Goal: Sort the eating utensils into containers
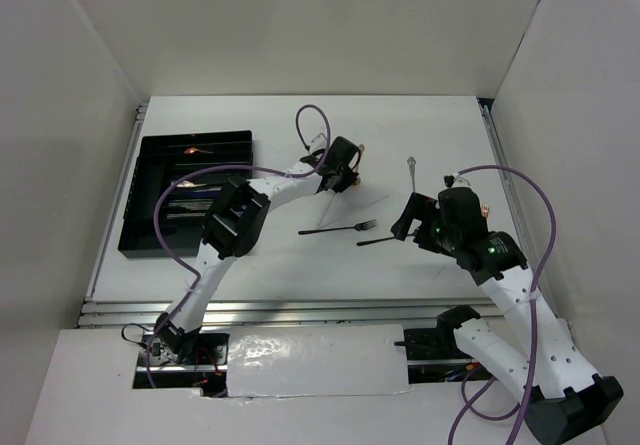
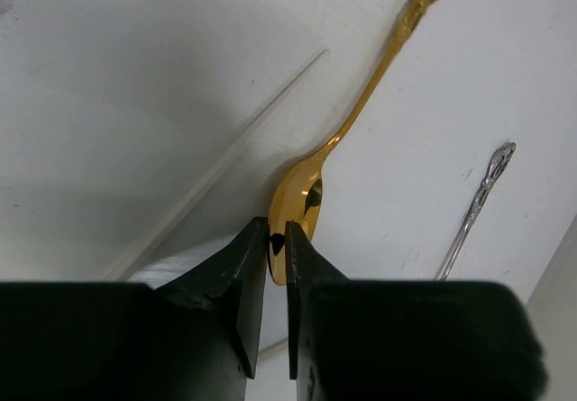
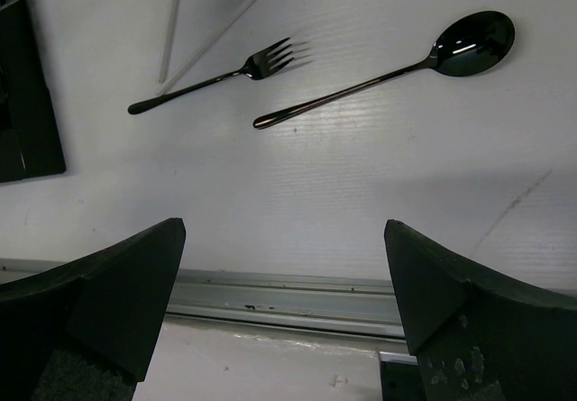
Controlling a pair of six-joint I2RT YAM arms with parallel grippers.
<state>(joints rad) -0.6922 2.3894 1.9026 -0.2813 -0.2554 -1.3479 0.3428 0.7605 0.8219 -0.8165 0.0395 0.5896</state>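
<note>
My left gripper point(image 2: 278, 243) is shut on the bowl of a gold spoon point(image 2: 361, 104), whose handle points away over the white table. In the top view this gripper point(image 1: 345, 177) is right of the black tray point(image 1: 140, 205). The tray holds another gold-bowled spoon point(image 1: 195, 151) and some silver pieces point(image 1: 190, 205). A black fork point(image 1: 340, 229) and a black spoon point(image 1: 385, 239) lie mid-table. They also show in the right wrist view, the fork point(image 3: 216, 78) and the spoon point(image 3: 388, 72). My right gripper point(image 3: 284, 275) is open and empty, near the spoon's right end.
A slim silver utensil point(image 2: 473, 212) with an ornate handle lies right of the gold spoon, also in the top view point(image 1: 411, 172). A thin whitish chopstick point(image 2: 225, 162) lies by my left gripper. A metal rail point(image 3: 288, 297) runs along the table's near edge.
</note>
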